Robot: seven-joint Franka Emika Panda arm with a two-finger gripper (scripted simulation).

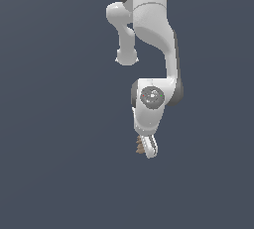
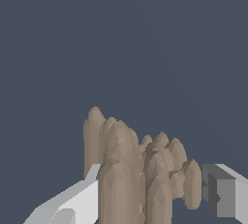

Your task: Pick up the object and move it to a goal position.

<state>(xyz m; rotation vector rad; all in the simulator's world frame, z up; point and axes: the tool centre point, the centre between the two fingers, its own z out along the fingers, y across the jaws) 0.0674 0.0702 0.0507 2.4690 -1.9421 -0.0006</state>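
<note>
The object point(image 2: 140, 174) is a tan-brown lumpy thing with jagged stacked tiers. In the wrist view it fills the space between my two fingers. One white finger point(image 2: 77, 201) lies against its side. The grey pad of the other finger point(image 2: 220, 194) sits right at its outermost lobe, with hardly any gap. In the exterior view my gripper point(image 1: 148, 148) points down from the white arm, and only a brown edge of the object point(image 1: 139, 145) shows on the exterior view's left of the fingers. I cannot tell whether the object rests on the floor or is lifted.
A flat dark blue-grey surface point(image 1: 59, 173) surrounds the gripper in both views. The white arm point(image 1: 154, 34) comes in from the top of the exterior view. No goal marker shows.
</note>
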